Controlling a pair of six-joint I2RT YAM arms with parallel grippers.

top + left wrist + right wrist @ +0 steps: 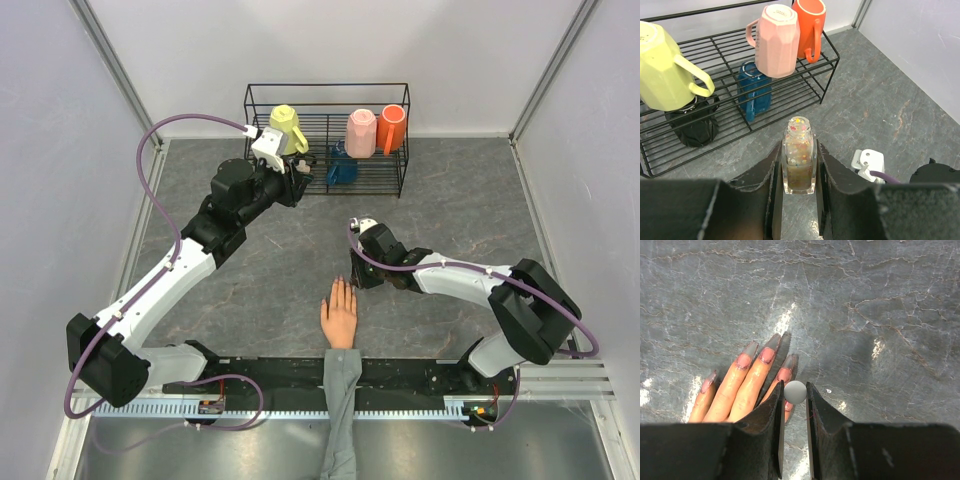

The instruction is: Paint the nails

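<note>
A peach mannequin hand point(339, 315) with a grey sleeve lies palm down near the table's front edge. Its long nails point(767, 355) look pinkish with dark outlines, and one more nail point(743, 360) shows beside it. My right gripper point(795, 392) hovers just over the fingertips, shut on a small round grey cap point(795, 392) seen end-on; whatever hangs below the cap is hidden. This right gripper point(360, 280) sits just right of the fingers. My left gripper point(799, 167) is shut on an upright, uncapped glitter polish bottle point(799, 155). That left gripper point(295, 182) is far back by the rack.
A black wire rack point(328, 135) stands at the back, holding a yellow mug point(662, 65), a pink mug point(776, 40), an orange mug point(809, 25), a blue mug point(754, 90) and a black item point(692, 122). Grey walls close in both sides.
</note>
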